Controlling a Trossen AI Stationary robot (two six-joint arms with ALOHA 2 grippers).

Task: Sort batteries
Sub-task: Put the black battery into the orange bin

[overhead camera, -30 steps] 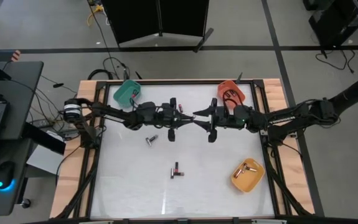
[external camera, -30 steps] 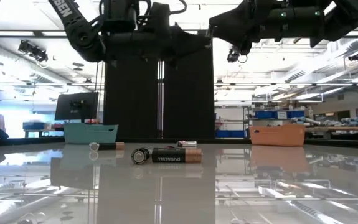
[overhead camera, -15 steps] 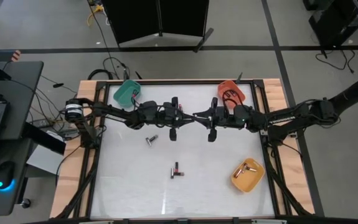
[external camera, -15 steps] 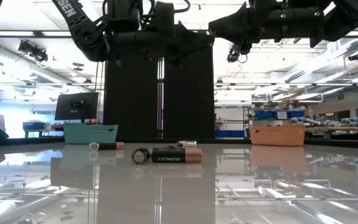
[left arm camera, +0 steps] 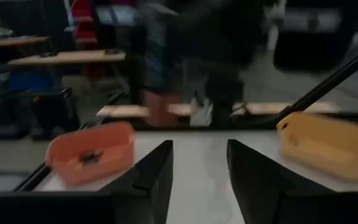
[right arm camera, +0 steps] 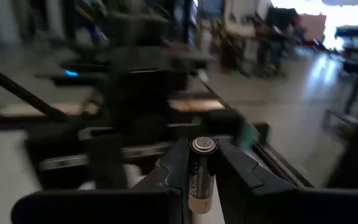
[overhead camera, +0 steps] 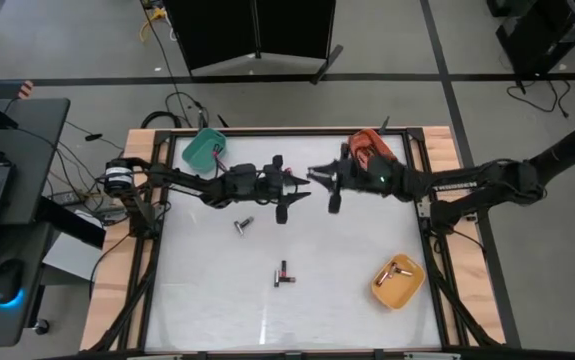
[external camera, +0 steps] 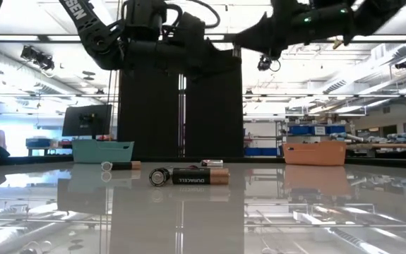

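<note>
Two bins (overhead camera: 203,150) (overhead camera: 370,146) at rear corners; third bin (overhead camera: 398,283) front right

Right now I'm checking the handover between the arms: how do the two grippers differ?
The right gripper is shut on a battery, upright between its fingers; the left gripper is open, with nothing between its fingers. In the high view the right gripper sits nearer the orange bin, the left gripper nearer mid-table. Both hang above the table.

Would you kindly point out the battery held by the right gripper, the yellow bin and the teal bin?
battery (right arm camera: 200,174): right wrist view, its labelled side between the fingers.
yellow bin (overhead camera: 408,286): high view, its outer rim.
teal bin (overhead camera: 196,152): high view, its inner floor.
</note>
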